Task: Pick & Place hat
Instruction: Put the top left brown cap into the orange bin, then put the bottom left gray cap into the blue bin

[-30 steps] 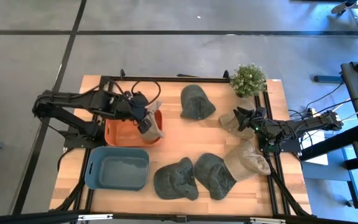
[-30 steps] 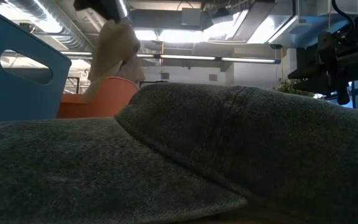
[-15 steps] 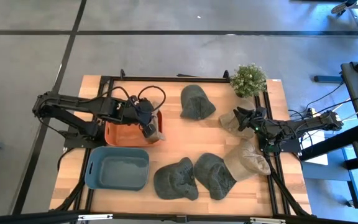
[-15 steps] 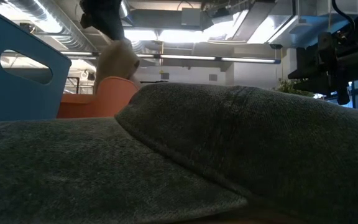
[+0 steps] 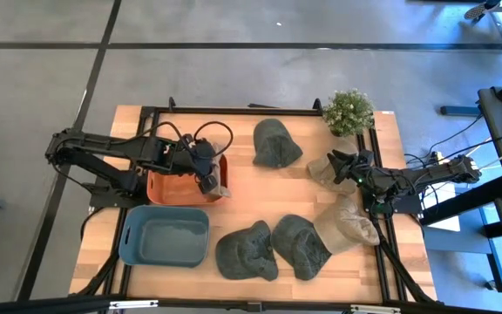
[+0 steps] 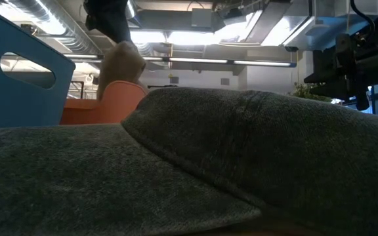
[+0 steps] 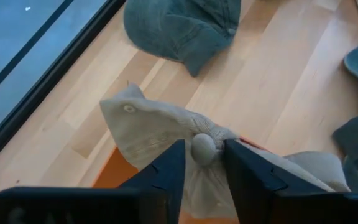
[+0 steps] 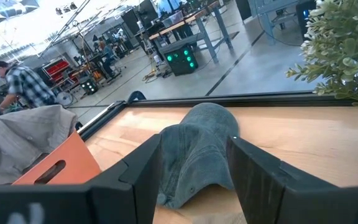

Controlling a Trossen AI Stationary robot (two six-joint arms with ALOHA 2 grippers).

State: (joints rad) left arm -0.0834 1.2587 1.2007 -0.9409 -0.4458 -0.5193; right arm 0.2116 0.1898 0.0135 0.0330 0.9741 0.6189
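My left gripper (image 5: 209, 177) is opening around a beige hat (image 5: 222, 186) over the right end of the orange bin (image 5: 168, 188). The hat also shows in the low view (image 6: 121, 62) above the bin's wall (image 6: 104, 101). My right gripper (image 5: 338, 166) is open and empty at the table's right, beside another beige hat (image 5: 323, 172). It points at a dark green hat (image 8: 201, 146) that lies on the table at the far middle (image 5: 274, 142). My left gripper is letting go of a bunched fold of the beige hat's crown (image 7: 202, 148) between its two fingers (image 7: 169, 169), coming from above and pointing down. The hat hangs below the fingers, slack. Its lower part spreads over the orange bin's right rim (image 7: 112, 175).
A blue bin (image 5: 166, 235) stands near the front left. Two dark green hats (image 5: 247, 251) (image 5: 300, 245) and a beige hat (image 5: 349, 223) lie at the front middle and right. A potted plant (image 5: 349, 112) stands at the far right corner.
My left gripper has gone down toward the orange bin with the beige hat. The hat has sunk from well above the bin's wall to the bin's right end and has bunched up there.
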